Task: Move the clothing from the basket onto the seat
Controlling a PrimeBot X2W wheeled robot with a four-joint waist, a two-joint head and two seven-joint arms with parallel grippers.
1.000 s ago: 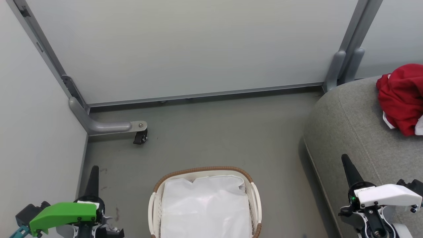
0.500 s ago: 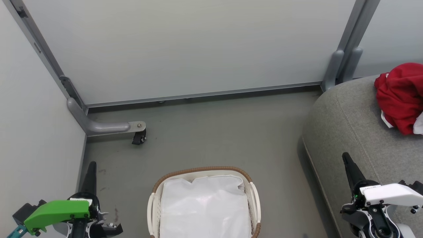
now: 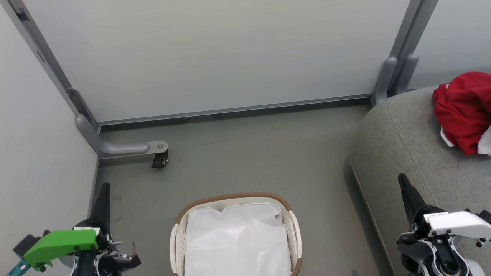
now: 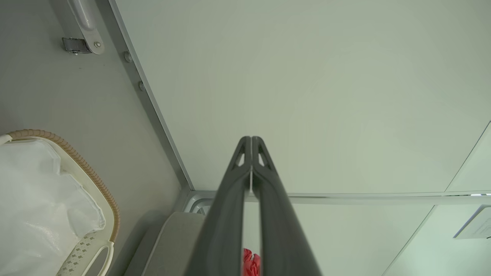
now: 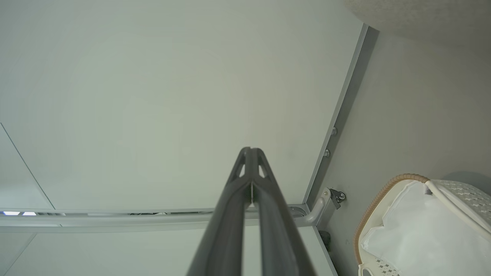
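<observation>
From my station, the left gripper (image 3: 104, 188) sits at the lower left of the head view. Its two dark fingers are pressed together and point up the frame over the grey floor (image 3: 249, 153), close beside the left wall. The left wrist view confirms it: the fingers meet tip to tip with nothing between them, against a pale panel (image 4: 307, 96).

The right gripper (image 3: 402, 178) is at the lower right of the head view, fingers likewise closed on themselves and pointing up the frame. It hangs over the front part of the seat (image 3: 402, 142). In the right wrist view the tips touch.

The clothing (image 3: 462, 109) lies on the seat as a crumpled red heap with white bits at its lower edge. It is at the right edge of the frame, cut off by it, and well apart from both grippers. In the left wrist view a sliver of red shows at the bottom edge between the fingers, beyond the seat's corner.

The basket (image 3: 234, 196) stands on the floor at bottom centre, between the two grippers, its lower part cut by the frame. A white liner (image 3: 236, 241) lies across its inside. A strip of floor separates it from the seat on its right.

Left of centre, a small black caster (image 3: 159, 160) hangs under a grey bracket (image 3: 122, 147) near the wall corner.
</observation>
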